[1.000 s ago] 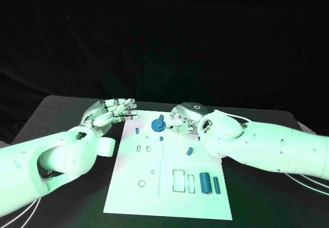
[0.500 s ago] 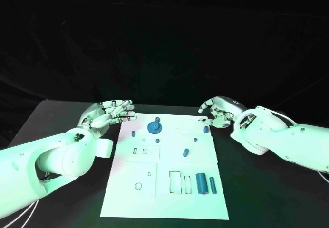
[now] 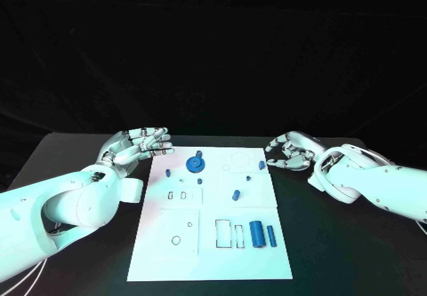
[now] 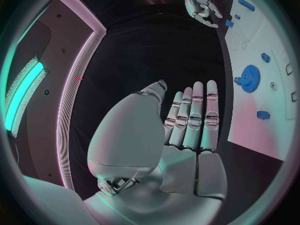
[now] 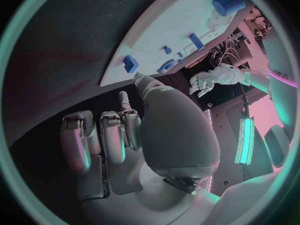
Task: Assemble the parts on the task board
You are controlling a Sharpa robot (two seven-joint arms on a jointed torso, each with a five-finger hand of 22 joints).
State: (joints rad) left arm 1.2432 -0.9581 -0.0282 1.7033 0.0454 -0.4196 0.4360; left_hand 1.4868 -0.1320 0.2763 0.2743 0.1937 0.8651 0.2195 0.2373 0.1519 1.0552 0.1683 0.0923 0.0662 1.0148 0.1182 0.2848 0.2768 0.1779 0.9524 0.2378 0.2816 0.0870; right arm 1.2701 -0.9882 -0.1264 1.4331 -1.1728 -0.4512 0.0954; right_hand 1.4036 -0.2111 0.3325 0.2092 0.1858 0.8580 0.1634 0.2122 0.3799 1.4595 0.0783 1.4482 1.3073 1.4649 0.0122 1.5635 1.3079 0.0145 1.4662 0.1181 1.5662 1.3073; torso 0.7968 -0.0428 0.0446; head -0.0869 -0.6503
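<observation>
1. Black surface (image 3: 80, 148) carried the white task board (image 3: 213, 253) at its middle.
2. Left hand (image 3: 138, 143) hovered at the board's far left corner, fingers straight and apart, holding nothing.
3. Right hand (image 3: 292, 152) hung beside the far right corner, fingers curled inward, empty.
4. Blue gear (image 3: 195, 163) and the small blue parts (image 3: 261, 234) lay on the board.

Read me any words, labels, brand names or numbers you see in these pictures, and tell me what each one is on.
Dark lettering runs across the robot's body in the right wrist view: too small and bent to read.
The task board bears only outlines and slots, no text.
The blue gear and the other parts bear none.
</observation>
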